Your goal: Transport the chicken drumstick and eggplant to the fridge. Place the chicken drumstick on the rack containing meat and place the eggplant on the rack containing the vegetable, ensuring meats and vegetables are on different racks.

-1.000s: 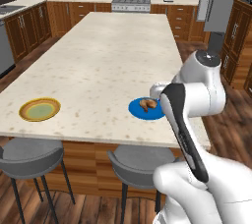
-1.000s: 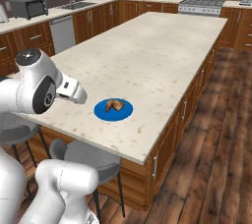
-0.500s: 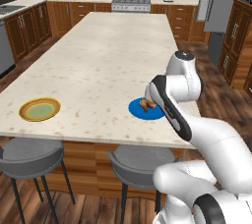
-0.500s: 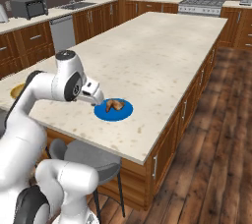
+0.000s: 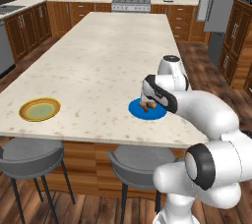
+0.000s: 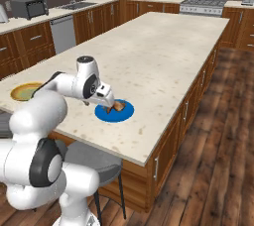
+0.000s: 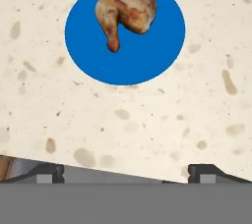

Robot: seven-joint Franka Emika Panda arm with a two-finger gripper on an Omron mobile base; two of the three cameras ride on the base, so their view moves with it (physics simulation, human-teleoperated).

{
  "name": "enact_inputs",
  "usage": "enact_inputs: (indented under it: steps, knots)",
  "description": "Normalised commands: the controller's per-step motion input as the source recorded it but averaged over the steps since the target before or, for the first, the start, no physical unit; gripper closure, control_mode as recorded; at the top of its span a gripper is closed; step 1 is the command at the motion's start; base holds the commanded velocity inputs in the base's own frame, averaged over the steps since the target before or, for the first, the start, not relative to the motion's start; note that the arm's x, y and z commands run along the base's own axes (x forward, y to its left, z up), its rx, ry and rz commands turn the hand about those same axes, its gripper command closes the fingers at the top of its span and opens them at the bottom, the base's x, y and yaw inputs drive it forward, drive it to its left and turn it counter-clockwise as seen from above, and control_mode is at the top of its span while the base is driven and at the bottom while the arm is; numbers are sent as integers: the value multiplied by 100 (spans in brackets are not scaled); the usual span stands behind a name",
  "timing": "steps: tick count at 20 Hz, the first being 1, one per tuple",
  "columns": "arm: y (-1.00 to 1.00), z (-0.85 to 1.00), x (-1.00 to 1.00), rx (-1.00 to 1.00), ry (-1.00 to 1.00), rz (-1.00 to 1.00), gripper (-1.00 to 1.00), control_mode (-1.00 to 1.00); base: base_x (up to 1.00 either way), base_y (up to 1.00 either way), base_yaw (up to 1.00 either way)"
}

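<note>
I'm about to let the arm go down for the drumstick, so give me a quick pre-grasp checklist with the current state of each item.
1. Chicken drumstick lies on the blue plate, nothing covering it: ok.
2. Gripper empty, fingers apart: ok.
3. Gripper centred over the drumstick: not ok; in the hand view the meat sits near the top edge, far from the fingertips.
4. Countertop around the plate free of obstacles: ok.
5. Eggplant location known: cannot tell; the yellow plate looks bare.
6. Fridge door open: cannot tell.
</note>
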Motion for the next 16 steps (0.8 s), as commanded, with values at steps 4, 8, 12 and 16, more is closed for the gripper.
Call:
enact_inputs:
  steps: [4,8,12,16]
  knots:
    - [0,-44,58,1,4,0,-100,-100,0,0,0]
    - [0,-46,58,1,6,0,-100,-100,0,0,0]
    - [0,-46,52,0,2,0,-100,-100,0,0,0]
    - [4,-41,38,0,0,0,-100,-100,0,0,0]
